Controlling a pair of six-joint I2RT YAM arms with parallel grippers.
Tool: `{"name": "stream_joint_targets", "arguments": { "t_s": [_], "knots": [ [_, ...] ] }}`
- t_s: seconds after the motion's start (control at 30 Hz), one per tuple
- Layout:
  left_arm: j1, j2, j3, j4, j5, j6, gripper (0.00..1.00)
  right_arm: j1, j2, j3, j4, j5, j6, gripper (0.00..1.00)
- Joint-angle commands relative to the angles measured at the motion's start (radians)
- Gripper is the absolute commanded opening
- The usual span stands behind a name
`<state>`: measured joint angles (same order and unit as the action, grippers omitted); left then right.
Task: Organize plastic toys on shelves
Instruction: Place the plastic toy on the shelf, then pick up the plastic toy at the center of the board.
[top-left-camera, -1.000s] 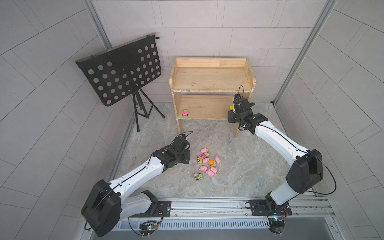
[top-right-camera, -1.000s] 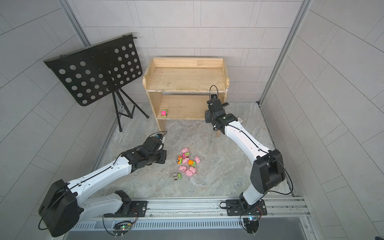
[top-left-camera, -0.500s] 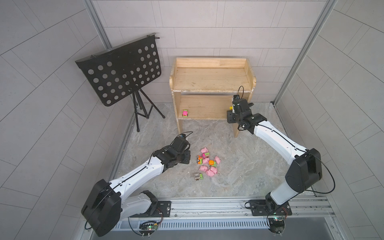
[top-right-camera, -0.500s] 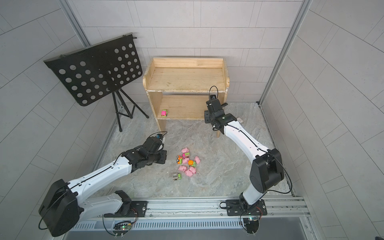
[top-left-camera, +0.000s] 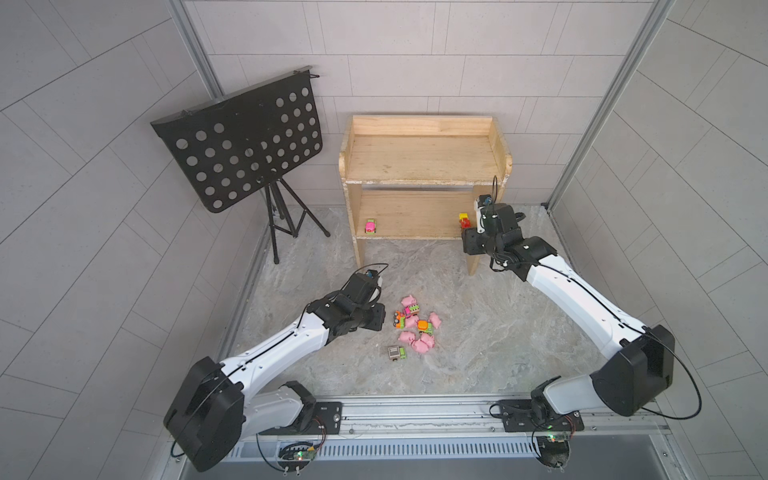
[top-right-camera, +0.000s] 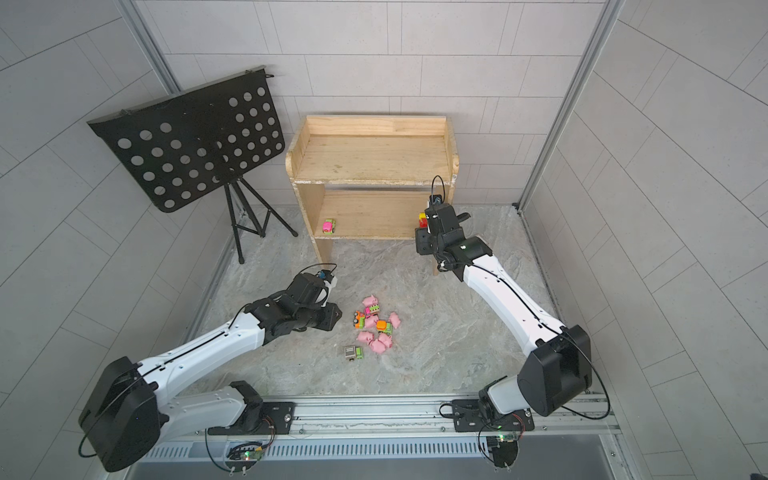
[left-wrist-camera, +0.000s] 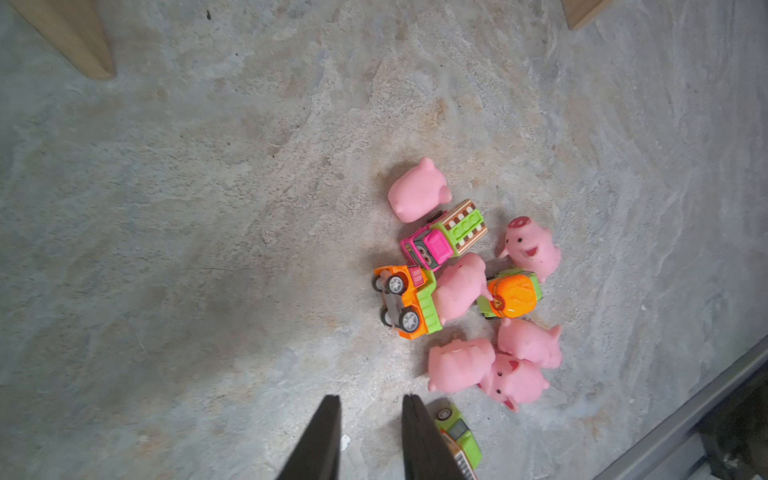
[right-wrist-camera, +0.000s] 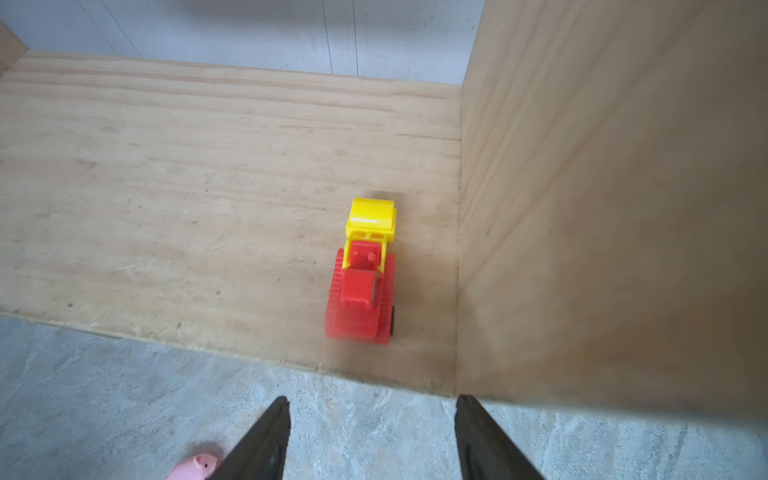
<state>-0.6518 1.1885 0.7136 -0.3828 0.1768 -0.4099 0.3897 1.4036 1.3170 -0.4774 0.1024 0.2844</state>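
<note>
Risk: dozer (right-wrist-camera: 365, 274) near shelf (right-wrist-camera: 166, 187) front edge, stray bump knocks it off | R gripper (right-wrist-camera: 372, 398) wide, empty | L gripper (left-wrist-camera: 370, 397) narrow gap, empty

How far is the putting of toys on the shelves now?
Done: the pink car and the red-yellow bulldozer stand on the lower shelf. In hand: nothing; right tool and left tool are open, empty. Left: six pigs and four vehicles lie on the floor.
</note>
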Motion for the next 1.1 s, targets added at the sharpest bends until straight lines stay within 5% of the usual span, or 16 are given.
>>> {"name": "stream_joint_targets", "arguments": {
  "t_s": [0.0,0.13,0.3,0.8,1.07],
  "knots": [
    [-0.03,0.001,-0.022,0.014,0.039,0.009,0.47,-0.003,-0.055,-0.036,-0.055,-0.046,-0.037,0.66],
    [-0.101,-0.009,-0.04,0.016,0.01,-0.001,0.72,-0.004,-0.109,-0.083,-0.08,-0.087,-0.053,0.67],
    [-0.202,-0.016,-0.064,0.014,-0.074,-0.013,0.87,-0.004,-0.166,-0.151,-0.089,-0.096,-0.052,0.69],
    [-0.32,0.135,-0.039,-0.018,-0.13,0.07,0.9,-0.003,-0.232,-0.22,-0.103,-0.088,-0.036,0.7],
    [-0.341,0.214,-0.002,-0.019,-0.146,0.085,0.78,-0.005,-0.264,-0.244,-0.113,-0.07,-0.033,0.71]
  ]
}}
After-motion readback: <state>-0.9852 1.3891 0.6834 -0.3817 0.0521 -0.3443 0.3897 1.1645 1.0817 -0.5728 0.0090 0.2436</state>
